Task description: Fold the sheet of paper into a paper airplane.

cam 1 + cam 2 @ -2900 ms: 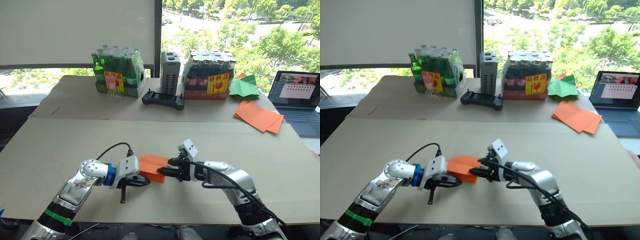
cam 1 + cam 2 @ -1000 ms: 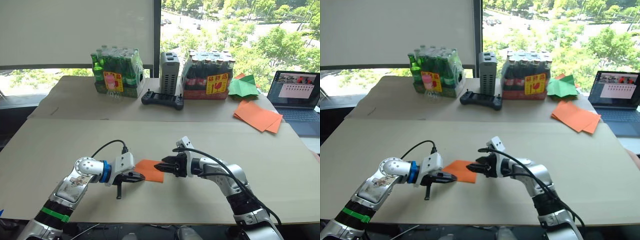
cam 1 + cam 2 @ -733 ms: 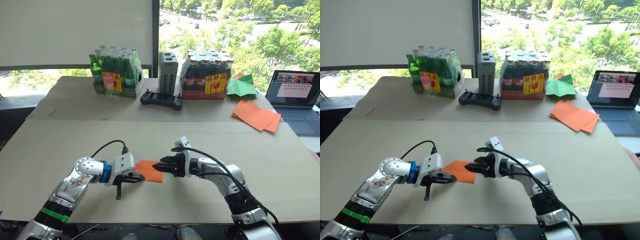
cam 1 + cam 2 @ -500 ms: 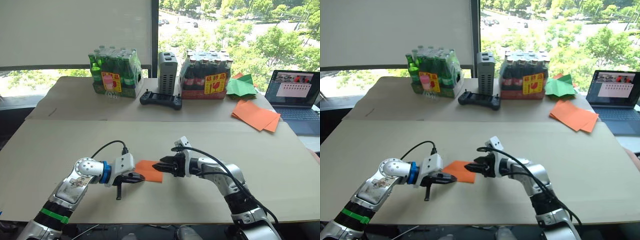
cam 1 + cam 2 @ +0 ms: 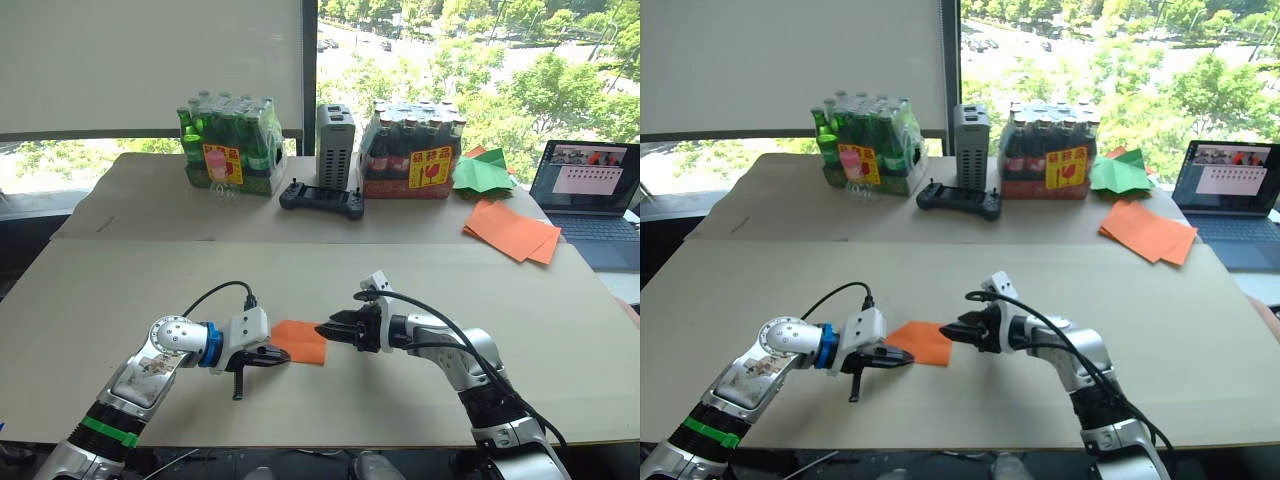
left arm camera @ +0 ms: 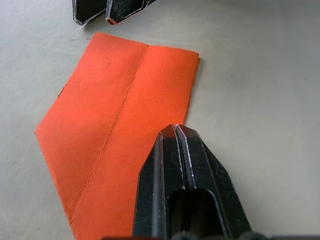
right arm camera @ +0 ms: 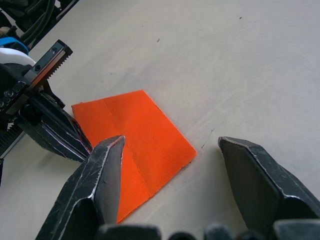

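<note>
We see the sheet of paper point(image 5: 299, 340) flat on the counter point(image 5: 120, 290): left tool point(image 5: 281, 354), pressed together, at its 9 o'clock edge; right tool point(image 5: 322, 329), spread, at 3 o'clock.

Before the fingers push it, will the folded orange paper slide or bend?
The sheet of paper lies flat on the smooth table, so it probably slides easily. It looks thin and light, so likely floppy, somewhat stiffer along its centre crease.

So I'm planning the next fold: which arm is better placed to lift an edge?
Probably the right: the right gripper is open over the creased orange paper sheet, while the left gripper is shut, pressing it down.
</note>
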